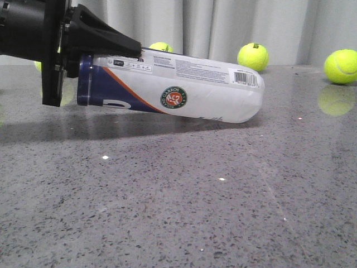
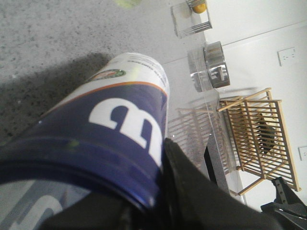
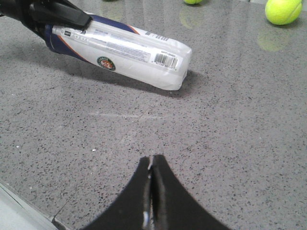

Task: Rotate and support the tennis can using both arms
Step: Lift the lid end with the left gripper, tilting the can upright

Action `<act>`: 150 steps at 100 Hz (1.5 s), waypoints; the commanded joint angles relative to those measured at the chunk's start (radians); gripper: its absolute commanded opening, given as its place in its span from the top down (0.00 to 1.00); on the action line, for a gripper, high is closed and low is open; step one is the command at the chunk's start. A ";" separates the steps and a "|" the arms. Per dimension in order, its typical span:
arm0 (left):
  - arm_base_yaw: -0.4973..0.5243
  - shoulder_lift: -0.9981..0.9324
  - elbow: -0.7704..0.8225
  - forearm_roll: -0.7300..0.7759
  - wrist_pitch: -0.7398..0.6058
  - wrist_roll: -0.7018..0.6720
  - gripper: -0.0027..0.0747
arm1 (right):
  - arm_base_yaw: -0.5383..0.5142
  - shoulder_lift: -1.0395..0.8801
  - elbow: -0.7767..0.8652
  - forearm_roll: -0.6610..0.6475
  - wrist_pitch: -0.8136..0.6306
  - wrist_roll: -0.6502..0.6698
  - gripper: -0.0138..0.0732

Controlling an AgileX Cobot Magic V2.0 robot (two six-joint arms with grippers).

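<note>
Tennis can (image 1: 173,92) lying near-horizontal on grey speckled table (image 1: 178,212), tilted: navy end raised on the robot's left, rounded clear base down on the tabletop toward the right. Label up and forward: round Roland Garros logo (image 1: 174,97) mid-body, barcode (image 1: 245,77) near the base end, orange stripe edging the navy band.

Left gripper (image 1: 83,44) clamped on the navy end of the can, one black finger (image 1: 103,36) lying along the top of the label, flat black plate behind the end cap. Same grip confirmed in left wrist view: can (image 2: 103,139) filling the frame, white letter on navy, a finger (image 2: 192,191) pressed against its side. Holding the can off the table at that end (shadow visible underneath).

Right gripper (image 3: 151,191) well apart from the can, hovering over bare table, fingers pressed together with only a thin seam between them, nothing held. From that camera, can (image 3: 120,50) lies ahead, base end nearest, left gripper (image 3: 53,14) on the far end.

Four tennis balls at the back of the table near the curtain in front view: one (image 1: 162,47) just behind the can, one (image 1: 252,56) right of it, one (image 1: 341,66) at far right, and a sliver (image 1: 38,65) behind the left gripper. None touching the can as far as visible.

Wooden rack (image 2: 254,139) beyond the table edge in left wrist view.
</note>
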 commanded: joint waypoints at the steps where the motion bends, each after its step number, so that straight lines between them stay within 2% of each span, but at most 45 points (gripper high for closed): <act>1: -0.007 -0.034 -0.022 -0.037 0.025 0.009 0.99 | -0.007 0.009 -0.025 -0.008 -0.078 -0.003 0.92; 23: -0.007 -0.034 -0.028 -0.061 0.060 0.051 0.99 | -0.007 0.009 -0.025 -0.008 -0.078 -0.003 0.92; 39: -0.007 -0.038 -0.118 -0.046 0.121 0.067 0.99 | -0.007 0.009 -0.025 -0.008 -0.078 -0.003 0.92; 51: -0.007 -0.058 -0.224 0.027 0.119 -0.013 0.99 | -0.007 0.009 -0.025 -0.008 -0.078 -0.003 0.92; 87: -0.011 -0.082 -0.687 0.525 0.155 -0.386 0.99 | -0.007 0.009 -0.025 -0.008 -0.079 -0.003 0.92; 102: -0.064 -0.088 -0.831 0.803 0.155 -0.540 0.99 | -0.007 0.009 -0.025 -0.008 -0.079 -0.003 0.92; 113: -0.127 -0.090 -0.874 0.977 0.155 -0.614 0.99 | -0.007 0.009 -0.025 -0.008 -0.079 -0.003 0.92; 126: -0.212 -0.092 -0.877 1.078 0.155 -0.643 0.99 | -0.007 0.009 -0.025 -0.008 -0.079 -0.003 0.92; 139: -0.287 -0.100 -0.877 1.239 0.155 -0.715 0.99 | -0.007 0.009 -0.025 -0.008 -0.079 -0.003 0.92; 150: -0.315 -0.119 -0.877 1.286 0.155 -0.726 0.99 | -0.007 0.009 -0.025 -0.008 -0.079 -0.003 0.92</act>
